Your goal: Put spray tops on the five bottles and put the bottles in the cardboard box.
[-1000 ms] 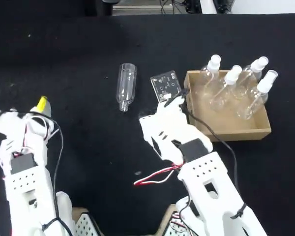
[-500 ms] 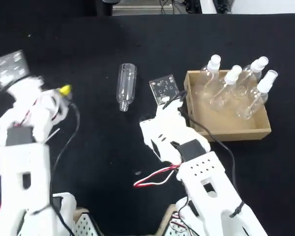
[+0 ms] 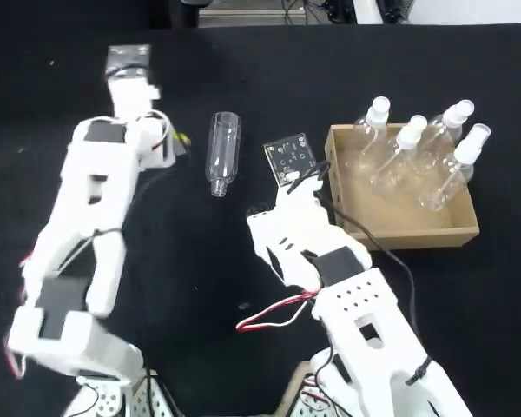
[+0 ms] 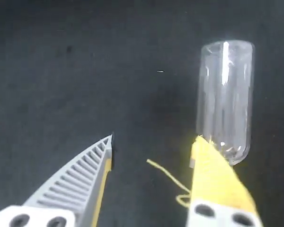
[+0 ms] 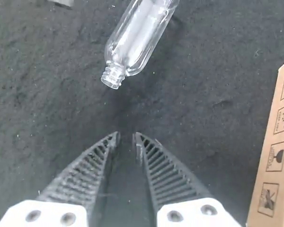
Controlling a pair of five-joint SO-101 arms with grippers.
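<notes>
The black cloth-covered bench carries everything. My white left arm stretches far out over it. My white right arm lies between the middle of the bench and the open brown cardboard box on my right.

Four clear plastic bottles with white spray tops lie side by side in that box. Their tops lean over its far wall.

A fifth clear plastic bottle has no top. It lies on its side on the bench, between my two arms and well apart from the box. Its threaded neck points back toward my bases and its rounded bottom points away.

My left fingers are partly open and hold nothing. They are above the bench, to the left of the bottle. The yellow-taped one is nearer the bottle, but does not touch it.

My right fingers are drawn almost together, with a thin slit between the tips. They are empty and point at the open neck from a short way off.
</notes>
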